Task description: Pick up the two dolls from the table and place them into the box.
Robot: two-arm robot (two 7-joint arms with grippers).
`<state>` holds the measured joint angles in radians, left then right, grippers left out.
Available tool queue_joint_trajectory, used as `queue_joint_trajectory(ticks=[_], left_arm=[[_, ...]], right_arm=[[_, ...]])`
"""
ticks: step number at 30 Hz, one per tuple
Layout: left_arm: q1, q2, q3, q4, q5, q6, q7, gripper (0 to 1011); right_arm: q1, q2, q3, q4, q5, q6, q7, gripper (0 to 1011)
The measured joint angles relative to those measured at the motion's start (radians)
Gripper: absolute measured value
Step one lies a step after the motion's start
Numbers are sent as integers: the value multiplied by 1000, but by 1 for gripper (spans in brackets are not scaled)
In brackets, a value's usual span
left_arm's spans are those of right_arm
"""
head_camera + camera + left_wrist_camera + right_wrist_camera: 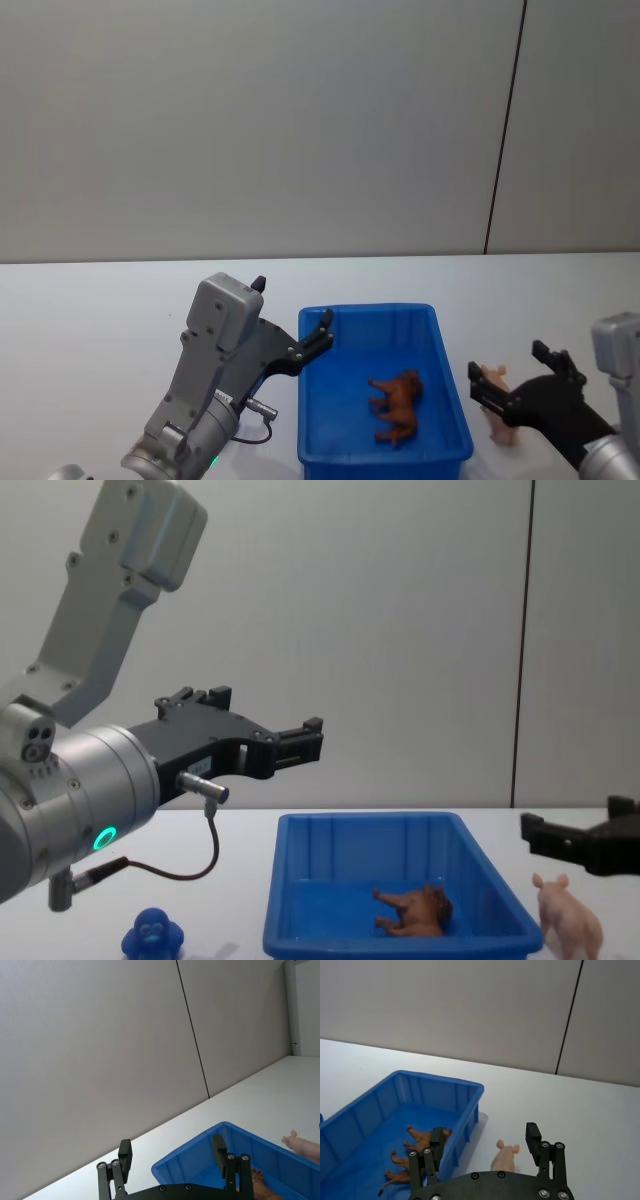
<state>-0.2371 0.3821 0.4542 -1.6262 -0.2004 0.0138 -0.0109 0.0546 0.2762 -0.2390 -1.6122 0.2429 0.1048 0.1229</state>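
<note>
White table (100, 300), plain grey wall (250, 120) behind, dark vertical seam (505, 130).

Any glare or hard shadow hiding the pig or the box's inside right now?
Head view: even light, no glare in the blue box; the brown animal inside is evenly lit, left gripper open above the box's left rim. Right wrist view: the pink pig casts a faint shadow on the table, ahead of the open right gripper.

1. The box (366, 309) is glossy blue plastic with ribbed walls.
2. The brown animal doll (398, 404) and the pink pig (570, 920) look like smooth moulded plastic with a soft sheen.
3. The white desk (100, 320) is smooth and matt.
4. The left gripper (171, 1154) and right gripper (485, 1135) are matt black, studded with bright metal screws.
</note>
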Motion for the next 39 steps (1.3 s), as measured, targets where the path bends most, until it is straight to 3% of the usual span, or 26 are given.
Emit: queue_joint_trajectory(ticks=[15, 33, 39], left_arm=[[0, 0, 0, 0, 0, 0, 0, 1001], [0, 0, 0, 0, 0, 0, 0, 1001], [0, 0, 0, 0, 0, 0, 0, 1001]], right_arm=[[-19, 2, 5, 33, 1, 12, -35, 1001], [28, -31, -3, 168, 0, 13, -15, 1000], [49, -43, -6, 213, -3, 5, -1, 865]])
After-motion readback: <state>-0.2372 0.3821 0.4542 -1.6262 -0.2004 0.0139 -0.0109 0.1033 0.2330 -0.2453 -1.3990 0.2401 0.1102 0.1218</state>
